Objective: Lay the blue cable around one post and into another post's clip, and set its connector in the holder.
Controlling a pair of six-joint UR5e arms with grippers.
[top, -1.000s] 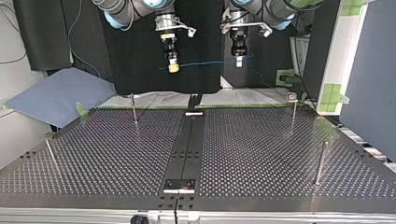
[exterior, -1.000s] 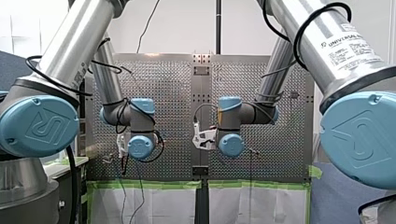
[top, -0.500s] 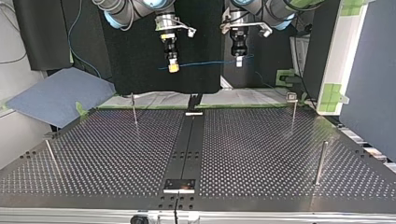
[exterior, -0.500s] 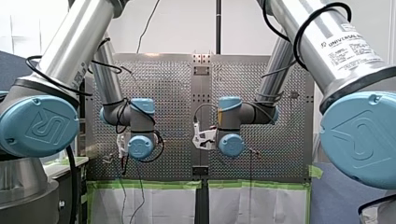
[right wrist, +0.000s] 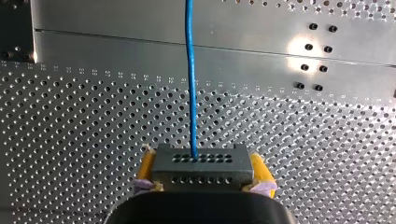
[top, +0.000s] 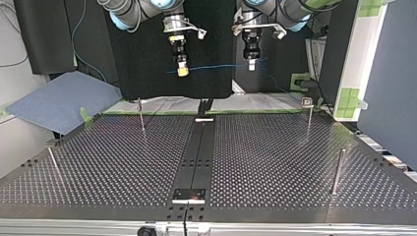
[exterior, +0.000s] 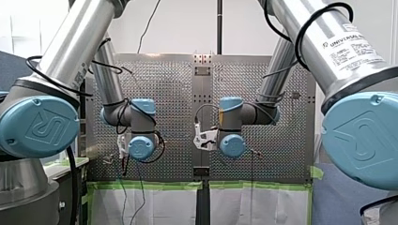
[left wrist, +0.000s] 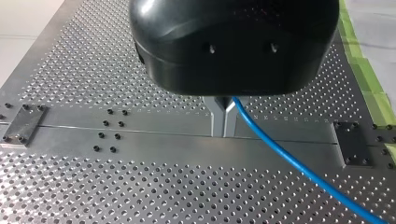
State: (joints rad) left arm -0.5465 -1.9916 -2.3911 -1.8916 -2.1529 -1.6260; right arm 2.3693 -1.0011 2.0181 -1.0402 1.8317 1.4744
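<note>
In the right wrist view my right gripper (right wrist: pixel 201 163) is shut with its yellow pads on a dark grey connector (right wrist: pixel 200 173); the blue cable (right wrist: pixel 190 93) runs straight out ahead of it. My left gripper (left wrist: pixel 223 112) has its metal fingers shut on the same blue cable (left wrist: pixel 289 161), which trails off to one side. In the top view both grippers hang high behind the table's far edge, my right gripper (top: pixel 182 70) at the left and my left gripper (top: pixel 252 64) at the right, with the cable (top: pixel 216 67) stretched between them.
Thin posts stand on the perforated table: one (top: pixel 141 114) at far left, one with a clip top (top: pixel 308 105) at far right, one (top: pixel 337 172) near right, one (top: pixel 53 164) near left. A dark centre rail (top: pixel 199 157) ends in a plate (top: pixel 189 195) at the near edge.
</note>
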